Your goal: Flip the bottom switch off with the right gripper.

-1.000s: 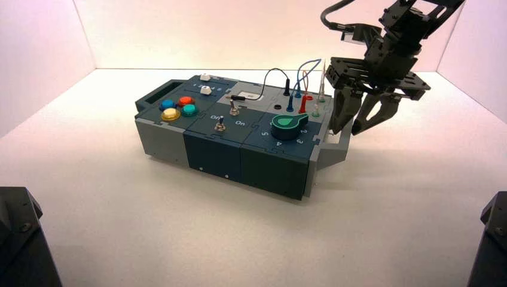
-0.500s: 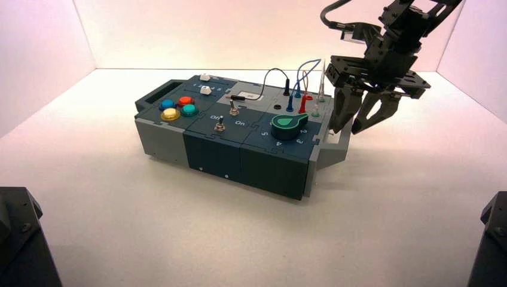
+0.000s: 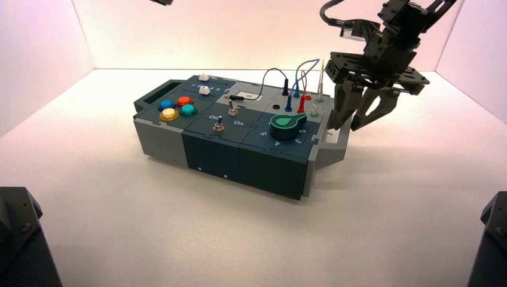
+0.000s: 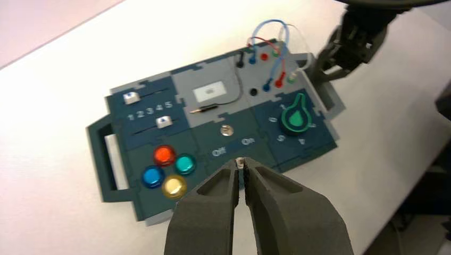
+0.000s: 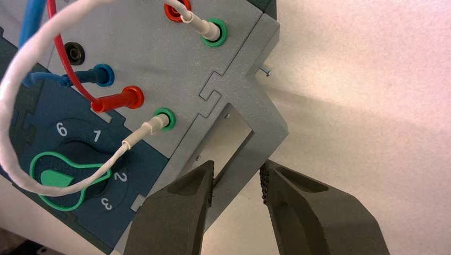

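Note:
The bottom switch [image 3: 219, 124], a small silver toggle between white "Off" and "On" labels, stands on the dark teal tile at the box's front middle. It also shows in the left wrist view [image 4: 240, 160], just beyond the left fingertips. My right gripper [image 3: 342, 128] is open at the box's right end, far from the switch. In the right wrist view [image 5: 237, 183] its fingers straddle the grey handle [image 5: 250, 159], with one finger against the handle's inner side. My left gripper [image 4: 241, 166] is shut and hovers high above the box.
An unlabelled twin toggle [image 3: 232, 109] stands behind the bottom switch. A green knob [image 3: 287, 125] sits between the switch and the right gripper. Looped wires [image 3: 305, 81] rise at the back right. Coloured buttons [image 3: 177, 108] are at the left. Dark bases [image 3: 21, 239] fill the near corners.
My right gripper has moved a little to the left at the handle, and the box has slid slightly left. A piece of the left arm now shows at the top edge.

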Robot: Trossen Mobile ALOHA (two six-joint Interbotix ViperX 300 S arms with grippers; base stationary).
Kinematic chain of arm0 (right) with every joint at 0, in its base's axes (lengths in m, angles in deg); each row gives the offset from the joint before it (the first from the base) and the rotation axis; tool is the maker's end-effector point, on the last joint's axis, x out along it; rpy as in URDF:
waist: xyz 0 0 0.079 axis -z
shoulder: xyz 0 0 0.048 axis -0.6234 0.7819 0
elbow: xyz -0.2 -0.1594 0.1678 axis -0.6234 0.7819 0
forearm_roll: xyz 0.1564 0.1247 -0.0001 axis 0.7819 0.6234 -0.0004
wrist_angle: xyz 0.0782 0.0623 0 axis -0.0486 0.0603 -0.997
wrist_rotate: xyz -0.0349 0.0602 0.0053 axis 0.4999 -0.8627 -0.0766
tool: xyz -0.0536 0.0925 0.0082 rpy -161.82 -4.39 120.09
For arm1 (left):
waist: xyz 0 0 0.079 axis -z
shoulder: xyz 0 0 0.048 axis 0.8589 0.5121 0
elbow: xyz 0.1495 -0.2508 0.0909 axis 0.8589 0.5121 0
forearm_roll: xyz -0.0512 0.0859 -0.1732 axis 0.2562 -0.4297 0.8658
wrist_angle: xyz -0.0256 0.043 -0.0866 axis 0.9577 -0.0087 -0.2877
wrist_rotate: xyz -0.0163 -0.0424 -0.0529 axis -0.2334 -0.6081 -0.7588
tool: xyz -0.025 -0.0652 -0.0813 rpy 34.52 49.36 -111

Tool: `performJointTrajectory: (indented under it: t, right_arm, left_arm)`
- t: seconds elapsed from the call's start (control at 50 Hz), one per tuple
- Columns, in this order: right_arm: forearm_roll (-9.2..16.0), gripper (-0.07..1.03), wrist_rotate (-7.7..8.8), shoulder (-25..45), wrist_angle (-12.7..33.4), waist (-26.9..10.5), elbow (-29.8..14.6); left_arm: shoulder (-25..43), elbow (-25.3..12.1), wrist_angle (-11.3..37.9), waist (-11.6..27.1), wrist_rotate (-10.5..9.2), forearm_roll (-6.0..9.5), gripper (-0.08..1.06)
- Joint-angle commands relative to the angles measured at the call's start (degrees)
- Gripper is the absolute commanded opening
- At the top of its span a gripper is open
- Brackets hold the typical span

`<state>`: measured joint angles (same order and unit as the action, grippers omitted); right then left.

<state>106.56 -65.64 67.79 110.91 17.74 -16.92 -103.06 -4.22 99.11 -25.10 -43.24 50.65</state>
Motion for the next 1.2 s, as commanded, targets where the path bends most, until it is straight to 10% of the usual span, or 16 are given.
performJointTrajectory:
  t: [0.02, 0.74, 0.92, 1.2]
  right_arm:
    - [0.4, -0.02, 0.70, -0.6, -0.7, -0.5, -3.4]
    - [1.1, -0.02, 0.44, 0.8, -0.7, -0.5, -4.6]
    - [1.1, 0.36, -1.49, 0.9, 0.1, -0.4, -4.5]
    - [0.5, 0.36, -2.55, -0.3, 0.4, 0.3, -3.8]
  left_arm:
    - [1.5, -1.9, -0.5, 0.4, -0.44, 0.79, -0.01]
    - [12.1, -2.7, -1.2, 3.6, -0.26, 1.23, -0.03]
    - [9.9, -2.7, -1.2, 3.6, -0.26, 1.32, -0.03]
    - [8.9, -2.5, -1.2, 3.6, -0.26, 1.23, -0.03]
